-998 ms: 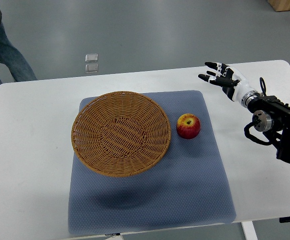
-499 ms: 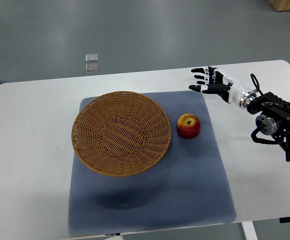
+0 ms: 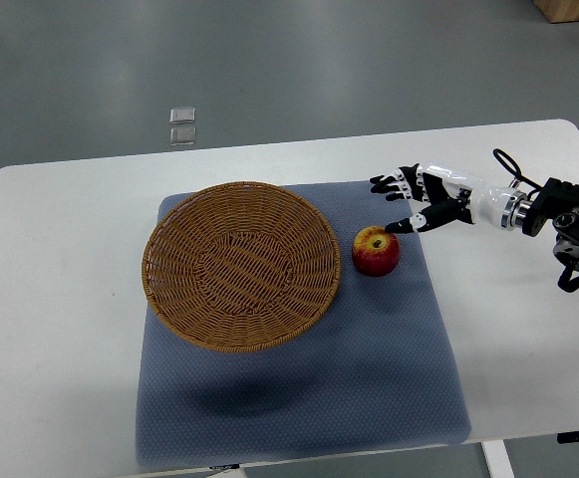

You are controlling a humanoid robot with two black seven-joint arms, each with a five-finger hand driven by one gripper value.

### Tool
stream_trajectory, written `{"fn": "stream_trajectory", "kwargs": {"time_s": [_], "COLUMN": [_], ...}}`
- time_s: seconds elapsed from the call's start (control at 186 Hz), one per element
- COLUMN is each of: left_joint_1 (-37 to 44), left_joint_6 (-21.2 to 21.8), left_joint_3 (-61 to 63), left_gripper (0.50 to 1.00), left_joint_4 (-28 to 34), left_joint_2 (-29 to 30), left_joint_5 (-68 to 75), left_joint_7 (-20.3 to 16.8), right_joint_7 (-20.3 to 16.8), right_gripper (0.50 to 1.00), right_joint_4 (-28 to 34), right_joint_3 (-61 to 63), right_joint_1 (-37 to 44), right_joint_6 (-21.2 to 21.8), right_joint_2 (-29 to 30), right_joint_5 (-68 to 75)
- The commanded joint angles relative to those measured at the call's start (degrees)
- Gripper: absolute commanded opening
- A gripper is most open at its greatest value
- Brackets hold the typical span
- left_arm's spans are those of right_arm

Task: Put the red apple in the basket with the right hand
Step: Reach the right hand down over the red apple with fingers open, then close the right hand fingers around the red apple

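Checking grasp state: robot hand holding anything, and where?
Nothing held. Right robot hand is open beside the apple, not touching it.

Table [image 3: 60,299]: bears mat [image 3: 369,378] at centre. Mat: bears basket [image 3: 241,265] on its left part; apple [image 3: 377,250] just right of basket, apart from its rim. Right hand [image 3: 421,198]: above mat's far right corner, just beyond apple.
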Motion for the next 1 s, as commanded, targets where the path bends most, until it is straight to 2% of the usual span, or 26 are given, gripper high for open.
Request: {"fn": "stream_trajectory", "kwargs": {"time_s": [0.0,0.177,0.569,0.649,0.832,0.992], "left_joint_1": [0.0,0.0,0.0,0.0,0.0,0.0], "left_joint_6": [0.04,0.04,0.04,0.04,-0.05,0.04], "left_joint_3": [0.0,0.0,0.0,0.0,0.0,0.0], "left_gripper": [1.0,1.0,1.0,1.0,1.0,1.0], "left_joint_4": [0.03,0.21,0.21,0.21,0.21,0.21], "left_joint_2": [0.0,0.0,0.0,0.0,0.0,0.0], "left_joint_5": [0.0,0.0,0.0,0.0,0.0,0.0], "left_joint_7": [0.0,0.0,0.0,0.0,0.0,0.0], "right_joint_7": [0.14,0.14,0.05,0.05,0.05,-0.12], "right_gripper": [0.909,0.909,0.909,0.909,0.909,0.905], "right_joint_4": [1.49,3.69,4.13,4.13,4.13,4.13], "right_joint_3": [-0.1,-0.45,-0.8,-0.89,-1.15,-3.44], "right_joint_1": [-0.74,-0.91,-1.0,-1.35,-1.71,-1.71], "right_joint_6": [0.04,-0.4,-1.19,-2.69,-2.95,-6.11], "right_joint_2": [-0.3,-0.3,0.49,0.58,0.58,0.84], "right_joint_5": [-2.7,-5.07,-7.88,-9.38,-10.69,-12.19]}}
